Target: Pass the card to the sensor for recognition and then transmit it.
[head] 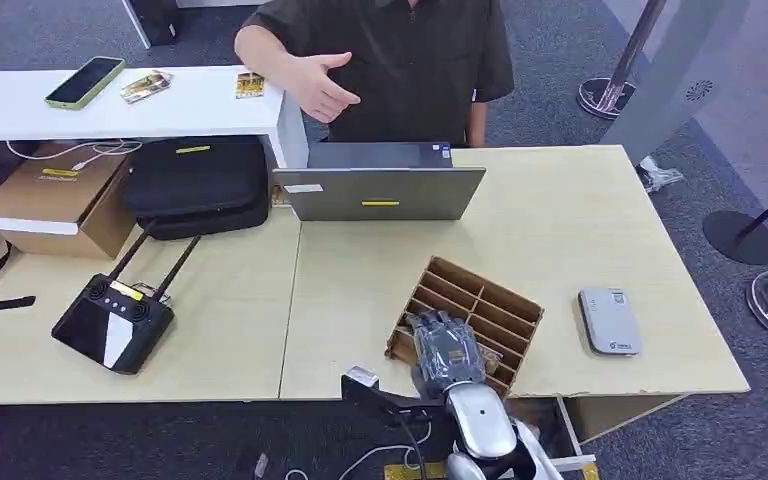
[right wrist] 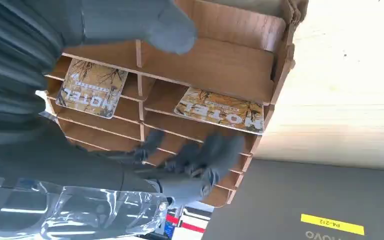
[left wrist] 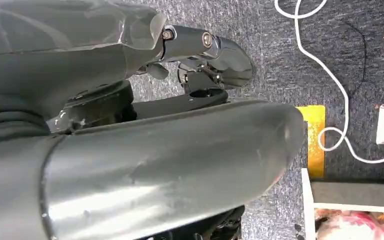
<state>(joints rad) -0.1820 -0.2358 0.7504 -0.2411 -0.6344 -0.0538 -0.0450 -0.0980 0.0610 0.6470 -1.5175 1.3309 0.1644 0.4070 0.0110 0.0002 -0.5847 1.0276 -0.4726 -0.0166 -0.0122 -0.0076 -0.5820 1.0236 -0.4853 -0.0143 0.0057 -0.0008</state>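
While the right hand point(head: 447, 352) hovered over the rack point(head: 505, 300) near the table's front edge, fingers point(right wrist: 215, 150) apart and empty, the card point(right wrist: 220, 110) sat slotted, so pickup was the step, needing a pinch.

Probably a hotel front desk: laptop point(head: 380, 192), hotel cards point(right wrist: 220, 109), card reader point(head: 609, 320), queue-barrier posts point(head: 742, 232).

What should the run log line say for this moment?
phase: reaching for card | right robot hand: over rack, holding nothing | cards: in rack | reader: untouched on table
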